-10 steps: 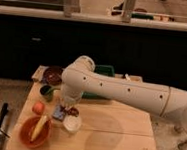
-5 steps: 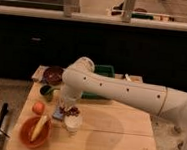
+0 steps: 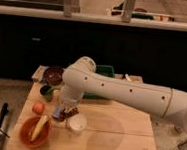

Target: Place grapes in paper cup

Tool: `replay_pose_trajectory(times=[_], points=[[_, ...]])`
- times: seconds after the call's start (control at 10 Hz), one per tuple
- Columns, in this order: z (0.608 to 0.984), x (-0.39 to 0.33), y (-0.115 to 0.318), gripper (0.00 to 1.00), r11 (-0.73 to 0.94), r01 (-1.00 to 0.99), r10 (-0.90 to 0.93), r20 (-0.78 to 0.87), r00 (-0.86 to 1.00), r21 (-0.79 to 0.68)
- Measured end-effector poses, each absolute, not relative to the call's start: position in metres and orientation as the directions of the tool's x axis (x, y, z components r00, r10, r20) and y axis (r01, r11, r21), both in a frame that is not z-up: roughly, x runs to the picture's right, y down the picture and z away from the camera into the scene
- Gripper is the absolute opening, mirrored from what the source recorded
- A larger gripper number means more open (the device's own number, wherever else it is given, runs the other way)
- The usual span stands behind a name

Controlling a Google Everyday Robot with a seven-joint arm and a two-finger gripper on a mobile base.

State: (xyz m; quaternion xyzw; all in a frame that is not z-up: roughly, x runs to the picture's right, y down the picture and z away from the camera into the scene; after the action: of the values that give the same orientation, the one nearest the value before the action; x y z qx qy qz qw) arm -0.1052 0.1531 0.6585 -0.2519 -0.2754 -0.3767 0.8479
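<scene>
The paper cup [image 3: 77,123] is small, white and upright on the wooden table [image 3: 115,139], right of the orange bowl. My gripper [image 3: 66,112] hangs from the white arm, which reaches in from the right, and it sits just above and left of the cup's rim. A small dark purple-red bunch, the grapes [image 3: 73,113], shows at the gripper's tip, right at the cup's upper left edge. I cannot tell whether the grapes are still held or resting on the rim.
An orange bowl [image 3: 32,132] holding a banana [image 3: 40,126] stands front left. A round orange-red fruit [image 3: 38,107], a dark green cup [image 3: 46,90] and a dark red bowl [image 3: 52,75] lie behind it. A green container [image 3: 106,70] sits behind the arm. A dark counter runs along the back.
The arm and gripper have barely moved. The grapes stay at the gripper's tip above the white cup.
</scene>
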Motion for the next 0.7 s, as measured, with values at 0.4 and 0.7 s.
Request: replay_pose_trajectory(times=[0.4, 0.7], points=[[0.643, -0.1, 0.153, 0.05, 0.591, 0.771, -0.5, 0.642, 0.581, -0.237], [0.636, -0.096, 0.155, 0.05, 0.582, 0.773, -0.497, 0.642, 0.584, -0.253]])
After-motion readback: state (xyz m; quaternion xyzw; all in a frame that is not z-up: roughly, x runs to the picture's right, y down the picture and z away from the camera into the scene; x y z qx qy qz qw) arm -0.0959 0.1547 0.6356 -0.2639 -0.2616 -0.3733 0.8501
